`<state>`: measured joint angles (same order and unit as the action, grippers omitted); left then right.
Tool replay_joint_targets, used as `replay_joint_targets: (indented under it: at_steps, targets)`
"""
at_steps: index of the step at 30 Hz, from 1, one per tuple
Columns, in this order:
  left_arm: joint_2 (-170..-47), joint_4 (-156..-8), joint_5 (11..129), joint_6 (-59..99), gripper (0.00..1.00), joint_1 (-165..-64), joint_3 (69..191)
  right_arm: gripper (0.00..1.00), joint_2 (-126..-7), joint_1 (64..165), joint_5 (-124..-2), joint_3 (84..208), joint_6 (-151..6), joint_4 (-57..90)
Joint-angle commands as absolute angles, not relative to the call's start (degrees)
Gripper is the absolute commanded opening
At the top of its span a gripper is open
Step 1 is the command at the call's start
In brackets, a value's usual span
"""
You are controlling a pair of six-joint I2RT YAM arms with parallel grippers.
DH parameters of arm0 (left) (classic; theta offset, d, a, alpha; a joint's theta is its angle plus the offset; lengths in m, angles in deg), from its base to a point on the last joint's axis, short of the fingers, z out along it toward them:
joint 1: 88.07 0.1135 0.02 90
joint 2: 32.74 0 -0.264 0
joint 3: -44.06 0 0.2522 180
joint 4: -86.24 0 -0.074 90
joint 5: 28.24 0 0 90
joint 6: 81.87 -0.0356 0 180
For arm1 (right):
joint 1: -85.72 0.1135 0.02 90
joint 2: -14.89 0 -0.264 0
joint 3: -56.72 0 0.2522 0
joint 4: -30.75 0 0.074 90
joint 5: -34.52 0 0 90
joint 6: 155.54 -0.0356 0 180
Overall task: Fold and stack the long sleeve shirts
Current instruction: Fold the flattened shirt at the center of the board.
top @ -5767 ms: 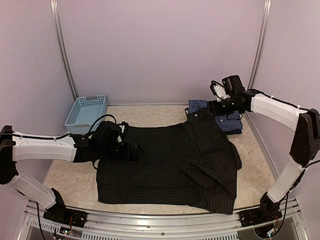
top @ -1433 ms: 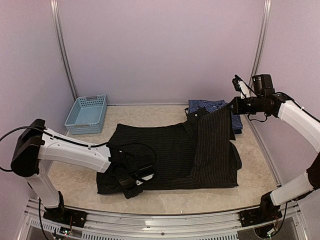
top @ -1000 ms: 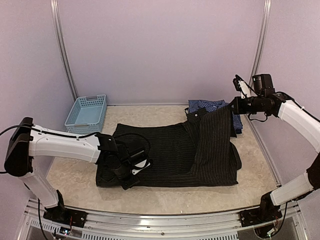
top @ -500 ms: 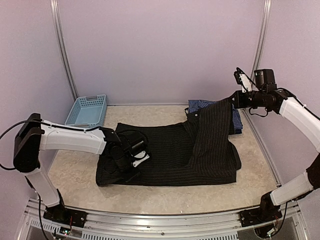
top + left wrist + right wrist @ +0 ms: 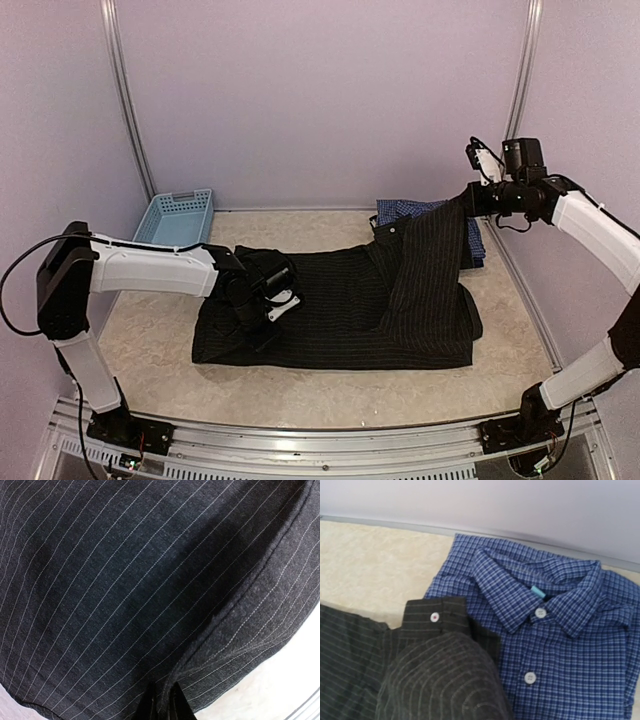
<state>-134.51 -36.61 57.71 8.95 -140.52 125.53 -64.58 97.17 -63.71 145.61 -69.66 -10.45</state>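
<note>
The black pinstriped shirt [image 5: 360, 310] lies spread across the middle of the table. Its right side is pulled up in a taut sheet to my right gripper [image 5: 470, 200], which is shut on the cloth above the back right corner. In the right wrist view the black cloth [image 5: 435, 680] drapes over my fingers and hides them. Its buttoned cuff [image 5: 435, 616] rests against the folded blue check shirt [image 5: 570, 645] beneath. My left gripper [image 5: 262, 305] sits low on the shirt's left part. Its fingertips [image 5: 164, 705] pinch a ridge of the pinstriped cloth [image 5: 125, 580].
A light blue plastic basket [image 5: 172, 228] stands at the back left. The blue check shirt [image 5: 405, 211] lies by the back wall at the right. Bare beige table [image 5: 150, 350] runs around the black shirt. Metal posts [image 5: 128, 100] stand at both back corners.
My left gripper has moved from near the front edge back and slightly right, dragging the shirt's left part with it. My right gripper has lifted its side of the shirt a little higher.
</note>
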Motion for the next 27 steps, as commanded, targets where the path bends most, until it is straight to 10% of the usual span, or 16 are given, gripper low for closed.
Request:
replay_joint_targets:
  at_steps: [1,27]
  targets:
    - [-134.73,-35.43,55.83,9.22,0.10,-139.29,126.65,0.00,-65.68,96.19,-60.91,148.07,-69.23,-9.66]
    - [-137.09,-36.76,57.89,9.21,0.00,-134.72,124.49,0.00,-68.79,95.23,-61.19,148.37,-69.10,-7.73]
